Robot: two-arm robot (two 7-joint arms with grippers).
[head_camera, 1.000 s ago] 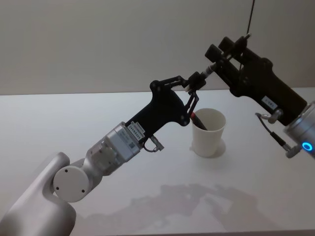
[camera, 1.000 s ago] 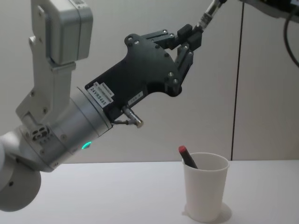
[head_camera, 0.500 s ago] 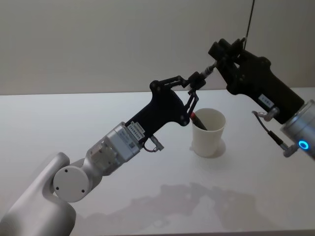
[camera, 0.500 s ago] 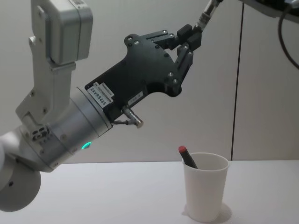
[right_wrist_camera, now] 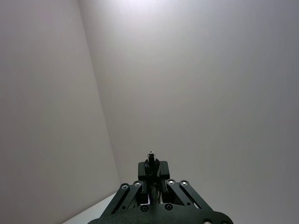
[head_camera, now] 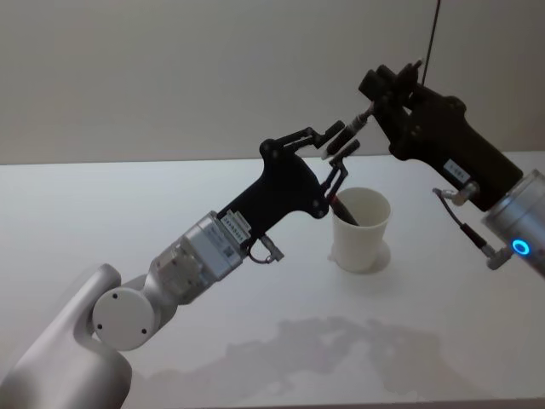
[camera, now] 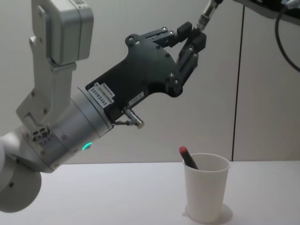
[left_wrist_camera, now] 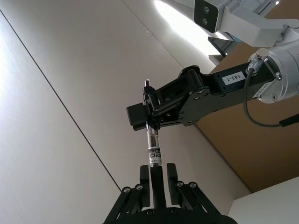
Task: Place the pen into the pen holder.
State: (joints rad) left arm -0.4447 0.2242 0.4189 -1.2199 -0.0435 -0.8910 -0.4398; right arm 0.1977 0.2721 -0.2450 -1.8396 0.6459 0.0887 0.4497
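A slim silver pen [head_camera: 354, 125] hangs in the air above the table, and my right gripper [head_camera: 375, 99] is shut on its upper part. My left gripper [head_camera: 339, 137] is at the pen's lower end with its fingers [camera: 198, 41] spread, so it is open. In the left wrist view the pen [left_wrist_camera: 153, 151] rises from between my left gripper [left_wrist_camera: 160, 171] fingertips to the right gripper [left_wrist_camera: 146, 119]. The pen holder, a white paper cup [head_camera: 361, 231], stands upright on the table below them. A dark pen with a red cap [camera: 187, 158] leans inside the cup [camera: 206, 192].
The white table [head_camera: 128, 204] carries nothing else around the cup. A plain wall stands behind it. My left arm [head_camera: 213, 247] stretches diagonally over the table's middle towards the cup.
My left gripper's fingers have spread apart at the pen's lower end. The right gripper has shifted slightly left with the pen in it.
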